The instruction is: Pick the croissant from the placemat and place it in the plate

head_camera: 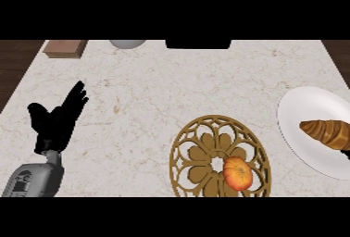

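Croissant point(330, 132) on the white plate point(308, 111), off the placemat: golden-brown, with darker ridged bands across its back. It tapers to a blunt tip. Its long axis runs roughly along the worktop's width, dipping a little toward the near edge on the right. The tip points left toward the placemat point(198, 152), and the other end is cut off by the view's right border. The plate sits at the worktop's right edge and holds only the croissant. The round brown openwork placemat lies at the near edge, just beside the plate, with an orange-red fruit point(237, 173) on its near right part.

The left hand point(53, 127) rests near the left edge, relaxed and holding nothing, fingers up. A dark sliver just under the croissant looks like the right hand point(346, 154); I cannot tell its state.

Along the far edge stand a brown block point(65, 47), a pale bowl point(128, 44) and a black object point(198, 44).
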